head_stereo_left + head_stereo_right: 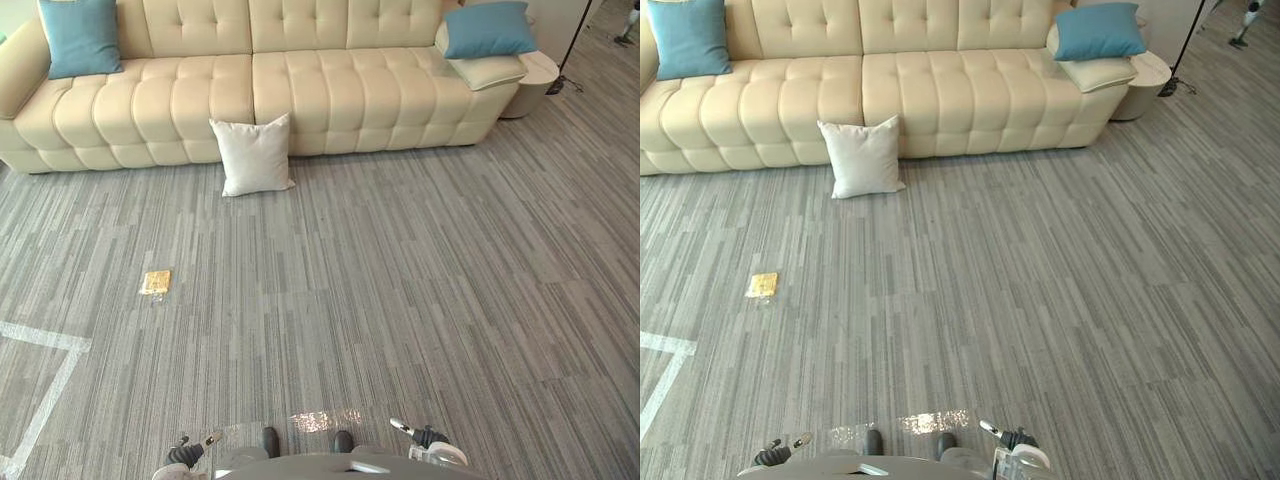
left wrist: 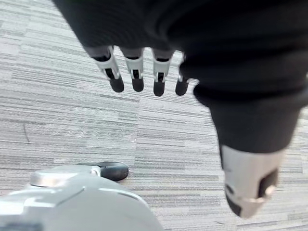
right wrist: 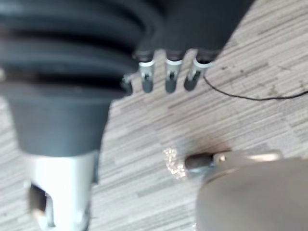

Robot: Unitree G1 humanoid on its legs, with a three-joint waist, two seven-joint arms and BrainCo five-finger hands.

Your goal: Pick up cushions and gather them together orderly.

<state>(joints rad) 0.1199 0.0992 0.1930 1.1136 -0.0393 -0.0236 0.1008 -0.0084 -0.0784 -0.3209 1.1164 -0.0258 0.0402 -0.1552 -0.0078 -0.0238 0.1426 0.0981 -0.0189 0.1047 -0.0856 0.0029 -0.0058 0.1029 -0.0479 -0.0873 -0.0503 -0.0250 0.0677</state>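
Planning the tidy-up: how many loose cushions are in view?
3. A blue cushion sits at the sofa's left end, a second blue cushion at its right end, and a white cushion stands on the floor against the sofa. More may lie out of view.

Big cream tufted sofa at the far side. Grey striped carpet, white tape lines by its left edge.

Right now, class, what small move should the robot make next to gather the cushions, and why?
Probably step toward the white cushion on the floor against the sofa, far ahead; the left hand and right hand hang open, empty.
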